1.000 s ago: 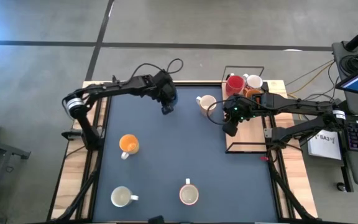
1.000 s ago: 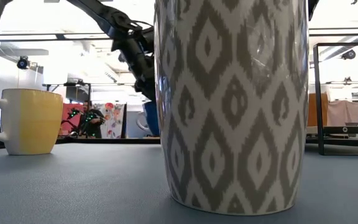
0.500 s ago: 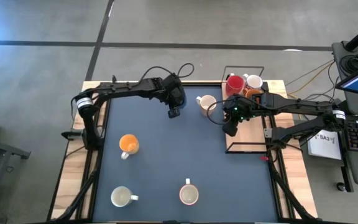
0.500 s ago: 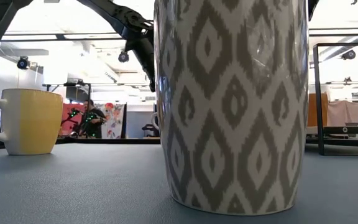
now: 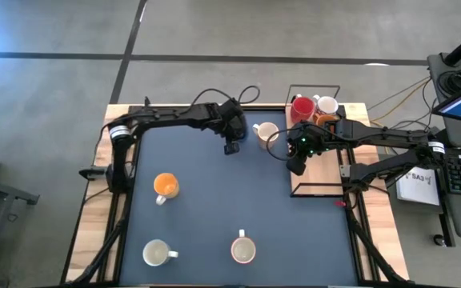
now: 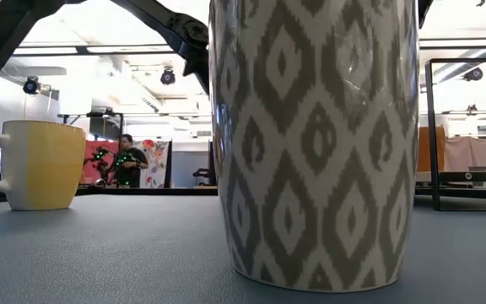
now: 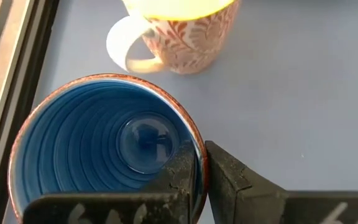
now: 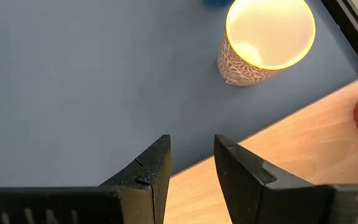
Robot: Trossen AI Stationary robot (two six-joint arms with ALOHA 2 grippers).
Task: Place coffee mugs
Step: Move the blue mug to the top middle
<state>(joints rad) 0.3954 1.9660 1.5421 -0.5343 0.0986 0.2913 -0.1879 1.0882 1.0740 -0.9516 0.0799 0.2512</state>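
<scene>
Both robot arms are dark, slim and jointed, each with a pale silver band at its elbow. A thin black cable loops above the left hand [image 5: 231,146]. Small green lights glow on the right hand [image 5: 296,166]. Each hand has two flat, matte black, angular fingers [image 8: 146,168] with bevelled edges.

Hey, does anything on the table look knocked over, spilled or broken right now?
Nothing stands out. The mugs on the mat sit upright, and the left tool pinches the blue mug by its rim beside the patterned mug.
</scene>
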